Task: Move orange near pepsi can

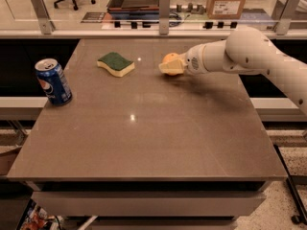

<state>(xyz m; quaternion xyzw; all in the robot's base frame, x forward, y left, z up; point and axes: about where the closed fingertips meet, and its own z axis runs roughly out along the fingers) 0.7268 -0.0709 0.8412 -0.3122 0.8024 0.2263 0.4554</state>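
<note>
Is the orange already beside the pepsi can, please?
No, the orange is at the pincer, across the table from the pepsi can.

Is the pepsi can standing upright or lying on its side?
Upright: the pepsi can stands on its base, with its silver top facing up. The gripper is at the orange, away from the can.
</note>
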